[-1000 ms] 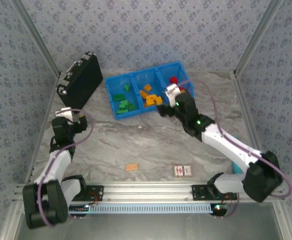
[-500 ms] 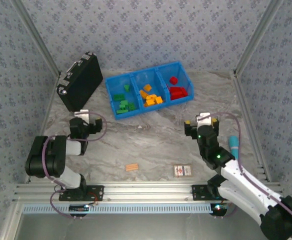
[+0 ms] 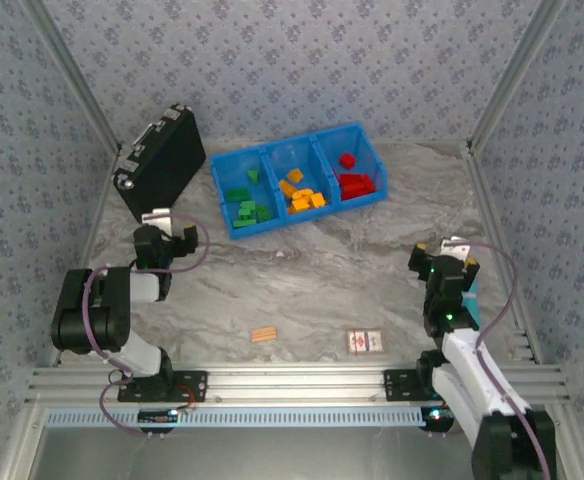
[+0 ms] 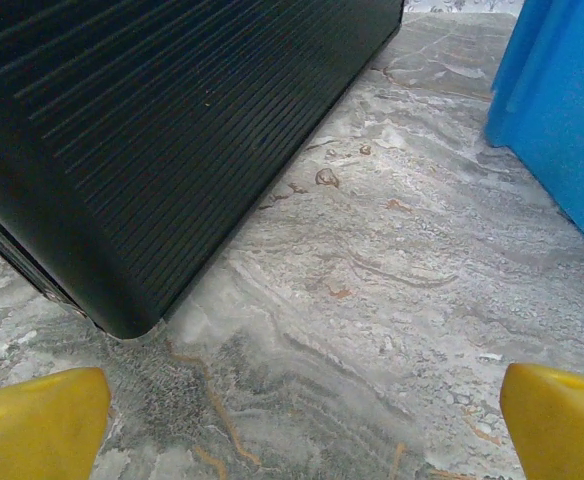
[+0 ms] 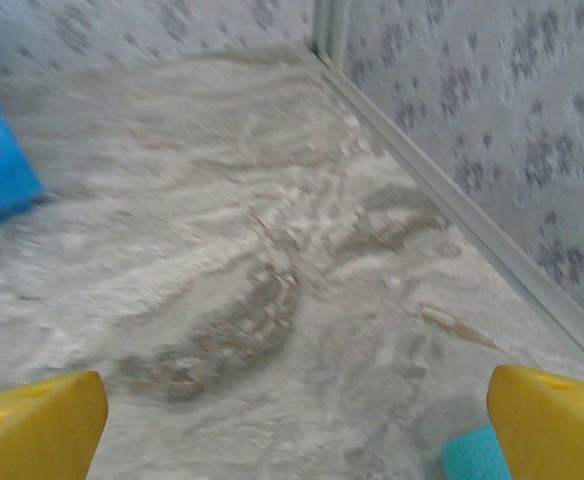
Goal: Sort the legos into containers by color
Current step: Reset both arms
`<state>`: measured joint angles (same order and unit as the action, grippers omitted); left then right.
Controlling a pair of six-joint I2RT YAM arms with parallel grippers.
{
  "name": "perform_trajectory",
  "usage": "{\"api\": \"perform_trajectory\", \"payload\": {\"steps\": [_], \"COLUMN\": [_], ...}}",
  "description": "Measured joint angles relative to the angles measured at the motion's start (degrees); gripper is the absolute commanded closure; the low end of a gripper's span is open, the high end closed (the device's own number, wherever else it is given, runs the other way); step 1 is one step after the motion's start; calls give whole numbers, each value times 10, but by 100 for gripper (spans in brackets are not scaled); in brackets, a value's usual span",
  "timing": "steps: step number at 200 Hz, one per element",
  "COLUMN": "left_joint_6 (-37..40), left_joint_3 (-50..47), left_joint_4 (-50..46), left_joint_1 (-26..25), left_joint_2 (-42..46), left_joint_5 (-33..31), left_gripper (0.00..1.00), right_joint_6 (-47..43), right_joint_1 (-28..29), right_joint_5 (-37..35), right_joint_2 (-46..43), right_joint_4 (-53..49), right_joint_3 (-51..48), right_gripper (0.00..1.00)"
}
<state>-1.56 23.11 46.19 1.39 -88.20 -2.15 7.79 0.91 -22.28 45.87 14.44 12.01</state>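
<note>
Since the legos [image 3: 302,197] all seem sorted by color in the blue tray [image 3: 262,228] well ahead on the surface [image 3: 322,285], my left tool [image 4: 299,425] sits nearer it than my right tool [image 5: 294,425], both gaping wide and empty.

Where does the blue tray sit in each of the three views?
Top external: blue tray at upper centre, right of the black case.
Left wrist: blue tray at the right edge, upper part.
Right wrist: blue tray at the left edge, upper part.
Shared landmark: the marbled table it stands on.
</note>
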Motion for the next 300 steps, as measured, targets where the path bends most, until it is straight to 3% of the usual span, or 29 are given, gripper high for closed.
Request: {"api": "perform_trajectory", "payload": {"steps": [30, 99, 185, 300], "left_joint_6": [0, 0, 0, 0], "left_joint_3": [0, 0, 0, 0], "left_joint_4": [-1, -1, -1, -1], "left_joint_1": [0, 0, 0, 0], "left_joint_2": [0, 0, 0, 0], "left_joint_5": [0, 0, 0, 0], "left_gripper": [0, 0, 0, 0], "right_joint_6": [-1, -76, -88, -89], "right_joint_1": [-38, -6, -36, -29], "right_joint_5": [57, 144, 226, 225], "right_joint_2": [147, 399, 408, 408], "right_joint_4": [93, 291, 302, 302], "right_joint_3": [3, 89, 95, 96], "right_gripper": [1, 1, 1, 1]}}
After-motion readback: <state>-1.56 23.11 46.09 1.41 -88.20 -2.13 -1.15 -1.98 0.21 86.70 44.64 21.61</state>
